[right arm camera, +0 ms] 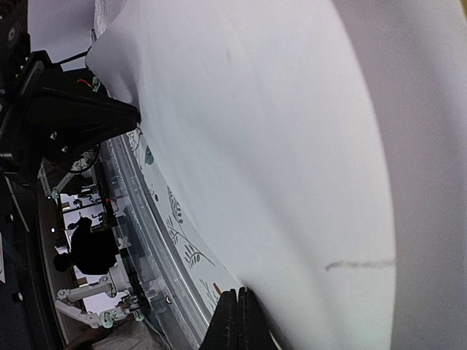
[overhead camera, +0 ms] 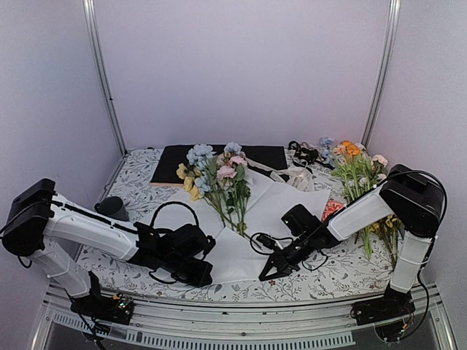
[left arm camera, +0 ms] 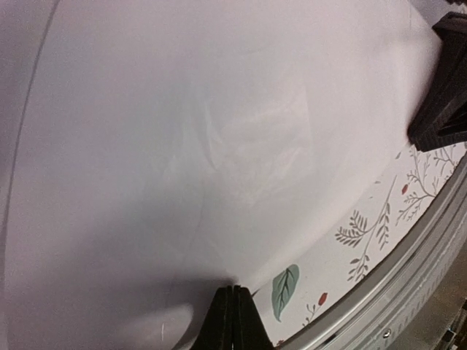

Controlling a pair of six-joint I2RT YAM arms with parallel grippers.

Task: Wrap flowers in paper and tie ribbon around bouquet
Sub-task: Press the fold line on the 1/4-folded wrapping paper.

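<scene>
White paper (overhead camera: 281, 200) flat at centre, flowers (overhead camera: 219, 175) laid on its 11 o'clock part, unwrapped; left gripper (left arm camera: 233, 299) and right gripper (right arm camera: 238, 302) closed at its 6 o'clock edge; ribbon (overhead camera: 281, 173) untied at 1 o'clock.

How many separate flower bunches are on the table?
2. The flowers lie on the paper mid-table; the orange-topped bunch lies far right, partly behind the right arm. More may be hidden.

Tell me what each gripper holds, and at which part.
The left gripper and the right gripper each pinch the paper at its near edge.
</scene>
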